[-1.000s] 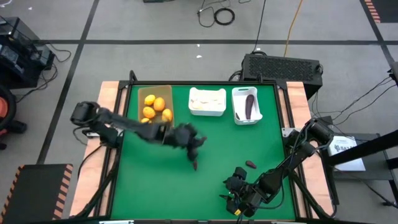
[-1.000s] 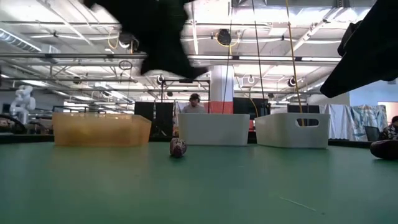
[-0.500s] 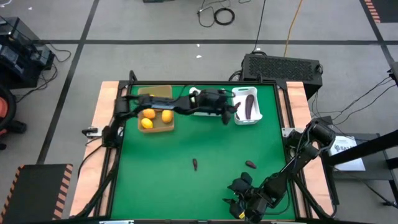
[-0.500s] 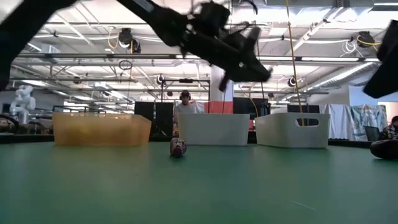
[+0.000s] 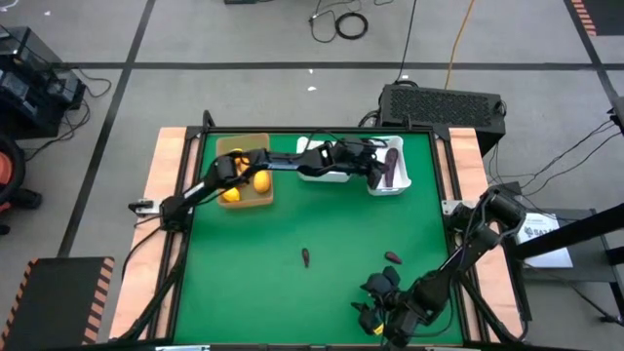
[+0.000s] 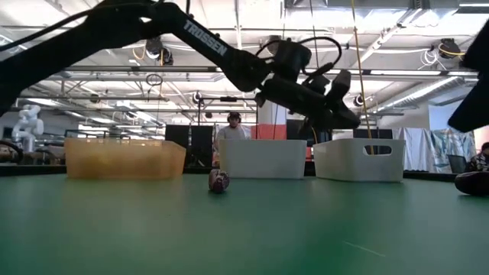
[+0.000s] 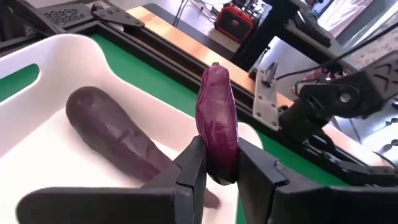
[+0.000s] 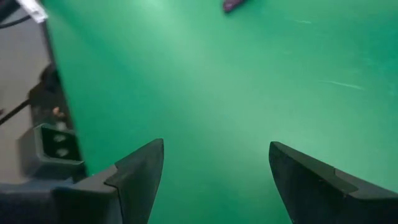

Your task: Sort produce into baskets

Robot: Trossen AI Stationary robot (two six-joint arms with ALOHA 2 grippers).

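My left gripper (image 5: 376,170) reaches across the far side of the table and hangs over the right white bin (image 5: 403,182), shut on a dark purple eggplant piece (image 7: 217,121). Another eggplant (image 7: 112,134) lies on that bin's floor. The tan tray (image 5: 243,196) holds orange fruits (image 5: 261,180). The middle white bin (image 5: 325,175) holds white bulbs (image 5: 323,156). Two eggplant pieces (image 5: 305,257) (image 5: 393,258) lie on the green mat. My right gripper (image 5: 373,304) is open and empty near the table's near right corner. My left gripper pinches one end of the eggplant piece (image 7: 219,169) between its two fingers (image 7: 194,163). The rest of the piece sticks out past the fingertips. The fingers come slanting from the table's left. The piece is lifted clear, above the bin and the eggplant in it.
The three containers stand in a row along the far edge. The low view shows one loose eggplant (image 6: 218,181) in front of them. A dark box (image 5: 444,102) stands behind the table's far right. The middle of the green mat (image 5: 253,273) is open.
My left gripper has swung from above the table's middle toward the far edge and right, past the middle white bin, to over the right white bin, carrying the eggplant piece. The two loose eggplants on the mat have stayed put.
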